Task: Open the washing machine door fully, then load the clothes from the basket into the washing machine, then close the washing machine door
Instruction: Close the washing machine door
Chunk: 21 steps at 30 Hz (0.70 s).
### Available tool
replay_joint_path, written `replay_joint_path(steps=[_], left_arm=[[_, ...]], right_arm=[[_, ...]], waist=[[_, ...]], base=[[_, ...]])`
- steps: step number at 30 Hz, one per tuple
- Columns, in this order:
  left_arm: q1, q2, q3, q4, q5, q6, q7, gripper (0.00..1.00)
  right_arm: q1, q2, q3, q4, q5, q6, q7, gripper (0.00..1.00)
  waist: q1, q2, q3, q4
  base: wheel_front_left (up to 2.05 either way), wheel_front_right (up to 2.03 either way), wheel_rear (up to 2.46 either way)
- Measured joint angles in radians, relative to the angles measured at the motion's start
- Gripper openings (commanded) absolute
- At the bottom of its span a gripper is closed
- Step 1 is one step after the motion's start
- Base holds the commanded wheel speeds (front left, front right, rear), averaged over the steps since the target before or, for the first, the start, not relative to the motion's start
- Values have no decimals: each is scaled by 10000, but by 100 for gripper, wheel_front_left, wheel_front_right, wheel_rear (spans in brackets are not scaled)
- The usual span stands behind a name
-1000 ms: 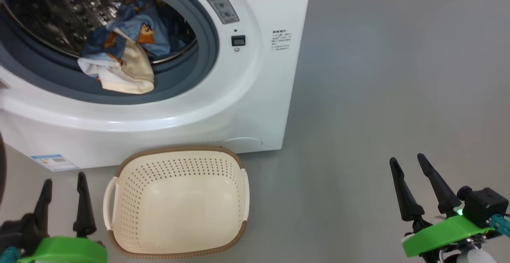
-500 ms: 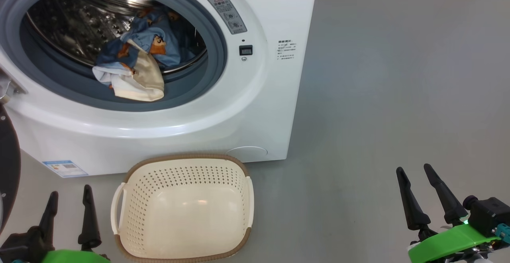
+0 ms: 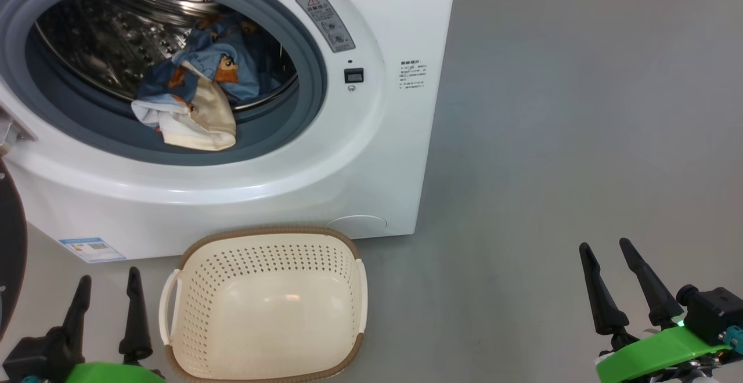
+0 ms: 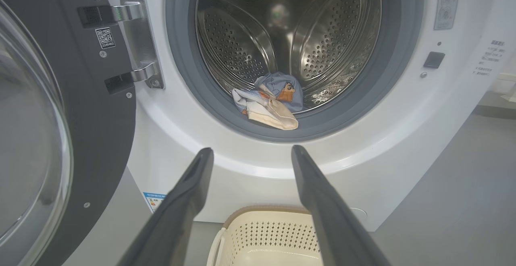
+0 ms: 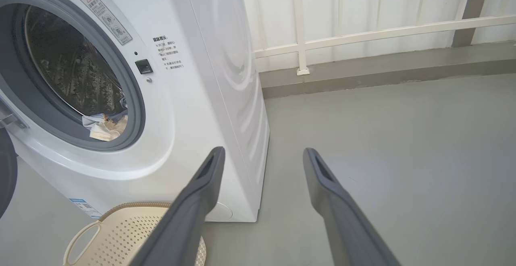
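The white washing machine [image 3: 371, 156] stands with its door [image 4: 48, 109] swung wide open to the left on its hinge. The clothes [image 3: 191, 98], light blue with orange-brown figures plus a beige piece, lie at the drum's front lip, partly over the grey gasket; they also appear as clothes [image 4: 268, 104] and clothes [image 5: 105, 125]. The cream basket [image 3: 174, 290] sits on the floor before the machine, nothing inside it. My left gripper [image 3: 110, 284] is open, low beside the basket's left handle. My right gripper [image 3: 606, 246] is open, well right of the basket over bare floor.
Grey floor [image 3: 551, 139] spreads to the right of the machine. A white railing [image 5: 363, 36] and a low kerb run behind it. The open door's dark rim [image 3: 8, 255] stands at the far left, close to my left gripper.
The head camera has tilted and shifted, so the drum opening and door rim show more. Both grippers sit slightly lower in the picture and stay open. The clothes and basket have not moved.
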Motion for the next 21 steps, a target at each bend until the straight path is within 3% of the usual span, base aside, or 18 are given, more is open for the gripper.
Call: replay_joint_path(steps=[13, 21], left_arm=[[1, 73, -115, -44, 2, 0, 0, 100], [1, 73, -125, -84, 2, 0, 0, 100]], right_arm=[[14, 15, -12, -2, 0, 0, 0, 100], [15, 25, -40, -31, 0, 0, 0, 100]], waist=[[0, 0, 5, -28], [0, 0, 71, 4]], base=[[-7, 7, 0], [-105, 105, 0]])
